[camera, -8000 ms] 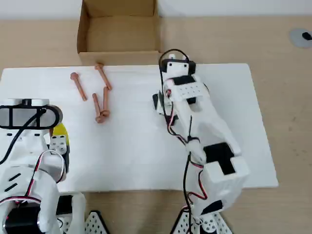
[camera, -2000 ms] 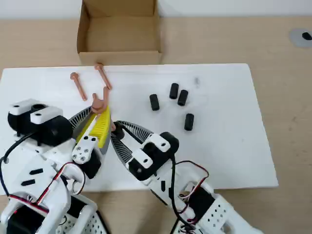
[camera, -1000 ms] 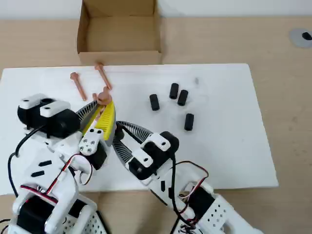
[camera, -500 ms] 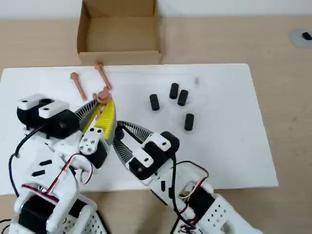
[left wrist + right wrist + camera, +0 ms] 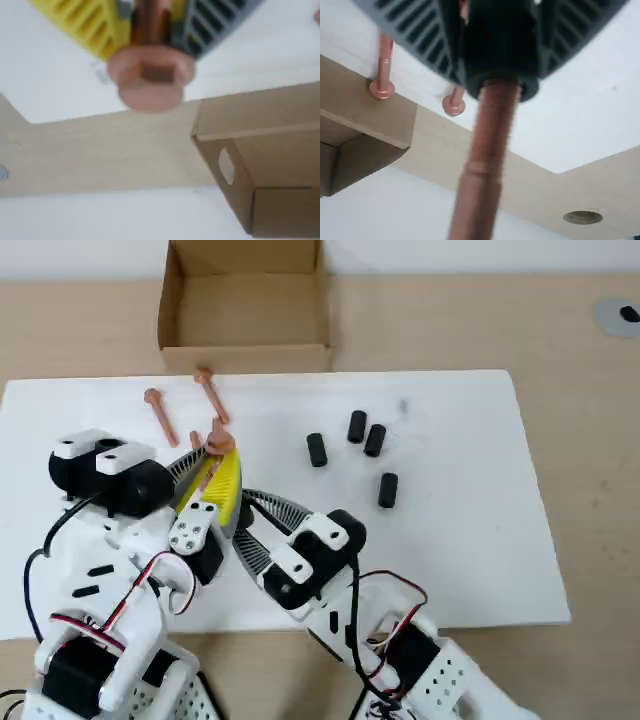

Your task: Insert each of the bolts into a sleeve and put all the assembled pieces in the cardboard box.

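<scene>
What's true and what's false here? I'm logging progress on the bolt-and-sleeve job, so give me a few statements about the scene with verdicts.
1. The brown cardboard box holds no assembled piece. True.
2. Four short black cylindrical sleeves lie loose on the white sheet. True.
3. The left pincer is open and empty. False: it is shut on a copper-coloured bolt, head pointing outward.
4. The right pincer grips a black sleeve with a copper shaft sticking out of it. True.
5. Two loose copper bolts lie inside the box. False: they lie on the sheet, just in front of it.
</scene>
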